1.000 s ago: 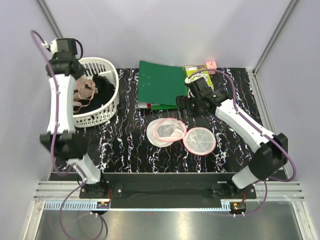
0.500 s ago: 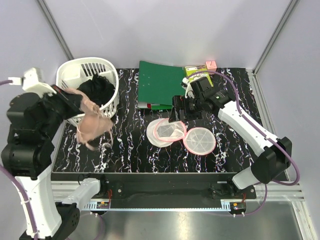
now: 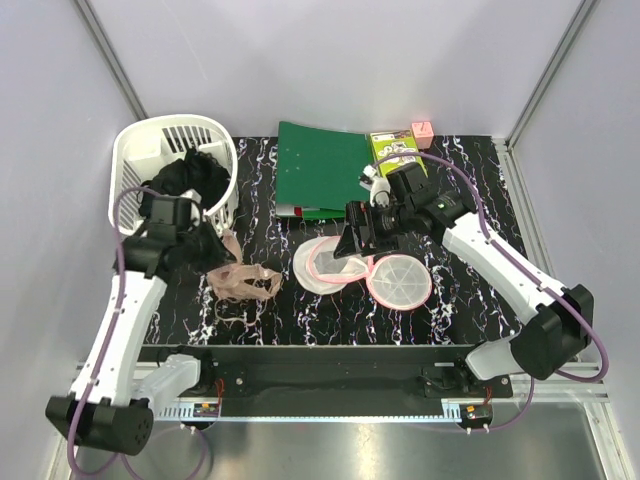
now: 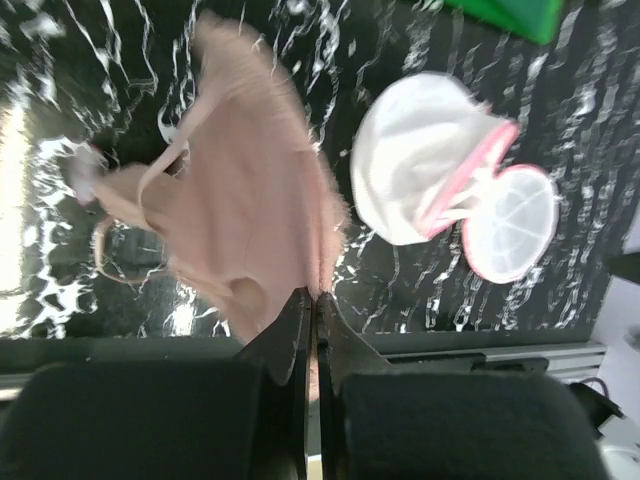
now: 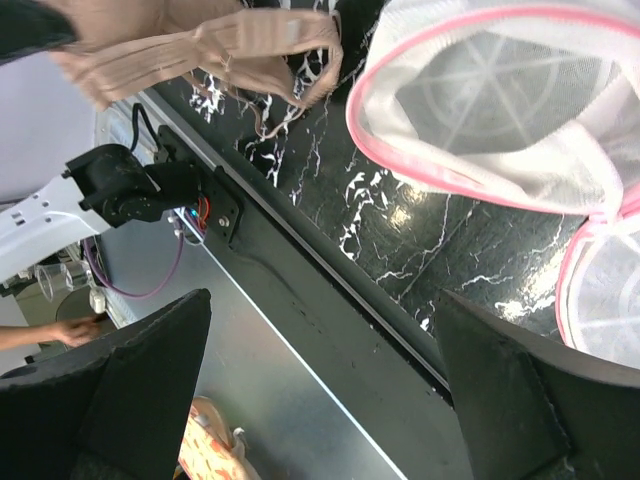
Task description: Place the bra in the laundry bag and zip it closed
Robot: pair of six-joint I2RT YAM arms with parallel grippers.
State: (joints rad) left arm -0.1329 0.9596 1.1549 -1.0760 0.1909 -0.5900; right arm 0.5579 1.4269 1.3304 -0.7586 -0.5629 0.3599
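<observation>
The black marbled worktop (image 3: pixel 300 325) carries, at 10 o'clock in the overhead view, a white slotted basket (image 3: pixel 150 150) with dark clothing (image 3: pixel 190 180) heaped inside, and at 12 o'clock a green folder (image 3: pixel 322 165). Near the middle lies the laundry bag (image 3: pixel 330 264), unzipped. Its white mesh dome has a pink-trimmed rim, and its round lid is flopped out flat toward 4 o'clock. The bra (image 3: pixel 243 281) is out of the basket and hangs low over the worktop at about 8 o'clock, apart from the bag. Its cups and straps trail roughly along the 9-to-3 line. The left end effector (image 3: pixel 215 250) has its fingers pressed together on an edge of the bra, and the wrist view shows the peach fabric pinched right at the tips. The right end effector (image 3: pixel 358 238) is spread wide and holds nothing. It hovers over the bag's rim on the 12 o'clock side. From the pinched bra the bag lies toward 3 o'clock, so the left arm would likely carry the bra that way. The right arm is the nearer one to hold the rim open, and the loose straps may snag on the trim.
</observation>
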